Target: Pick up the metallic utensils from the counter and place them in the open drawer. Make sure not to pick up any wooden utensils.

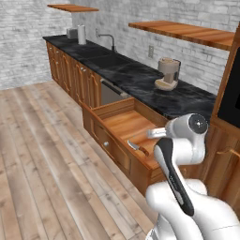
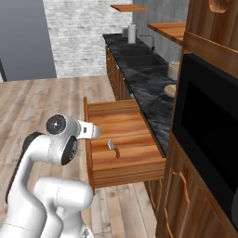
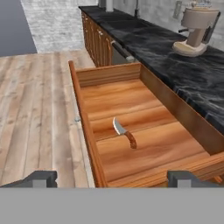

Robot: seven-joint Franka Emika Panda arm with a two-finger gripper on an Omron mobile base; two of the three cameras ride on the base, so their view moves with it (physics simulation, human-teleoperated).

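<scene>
Here the open drawer point(image 3: 144, 131) lies ahead of the wide-spread gripper point(image 3: 113, 178); a knife point(image 3: 124, 132) inside.

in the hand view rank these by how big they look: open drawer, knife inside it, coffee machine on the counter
1. open drawer, by far the largest.
2. coffee machine, though it stands farther from the camera, so it looks smaller than it is.
3. knife, smallest.
</scene>
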